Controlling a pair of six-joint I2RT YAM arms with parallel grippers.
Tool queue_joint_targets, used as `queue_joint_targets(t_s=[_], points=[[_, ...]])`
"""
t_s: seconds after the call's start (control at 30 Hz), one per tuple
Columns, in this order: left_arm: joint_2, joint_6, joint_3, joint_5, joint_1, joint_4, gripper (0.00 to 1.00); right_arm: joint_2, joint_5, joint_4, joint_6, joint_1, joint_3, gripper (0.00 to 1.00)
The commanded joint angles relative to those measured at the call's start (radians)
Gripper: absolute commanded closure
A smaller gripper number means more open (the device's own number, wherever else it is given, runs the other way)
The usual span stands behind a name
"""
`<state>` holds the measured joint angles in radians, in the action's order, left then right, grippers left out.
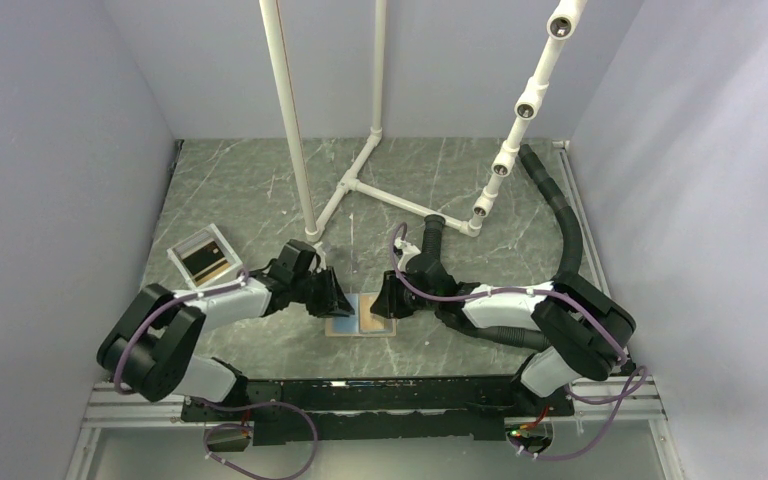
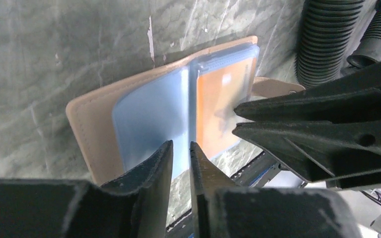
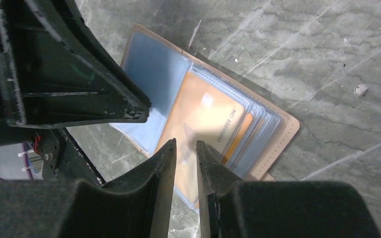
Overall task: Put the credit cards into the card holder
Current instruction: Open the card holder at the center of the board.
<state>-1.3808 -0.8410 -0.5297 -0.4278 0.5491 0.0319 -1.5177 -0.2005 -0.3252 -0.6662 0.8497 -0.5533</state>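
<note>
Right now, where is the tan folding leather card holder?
Top view: the card holder lies open on the grey marbled table, front centre, between the left claw and the right claw, right of the white plastic tray.

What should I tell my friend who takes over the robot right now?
Left gripper: jaws a slit apart, no card held, over the blue left page of the card holder.
Right gripper: jaws a slit apart, no card held, over the right page, where an orange card sits in a sleeve.
Card holder: lies open between the two grippers.
Done: holder is open.
Left: at least one dark credit card lies in the white tray beside the left arm; fetch it and slide it into a pocket.
</note>
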Motion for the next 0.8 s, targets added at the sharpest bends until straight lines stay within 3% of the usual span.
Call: queue_joint_targets(t_s=[0.0, 0.47, 0.77], points=[[-0.07, 0.067, -0.072, -0.047, -0.002, -0.034, 0.8, -0.041, 0.03, 0.115, 0.015, -0.007, 0.032, 0.75], [-0.191, 0.053, -0.089, -0.111, 0.007, -0.131, 0.87, -0.031, 0.026, 0.122, 0.024, -0.008, 0.03, 0.76], [-0.128, 0.039, -0.069, -0.104, 0.015, -0.145, 0.85, -0.038, 0.016, 0.104, 0.023, -0.01, 0.035, 0.76]])
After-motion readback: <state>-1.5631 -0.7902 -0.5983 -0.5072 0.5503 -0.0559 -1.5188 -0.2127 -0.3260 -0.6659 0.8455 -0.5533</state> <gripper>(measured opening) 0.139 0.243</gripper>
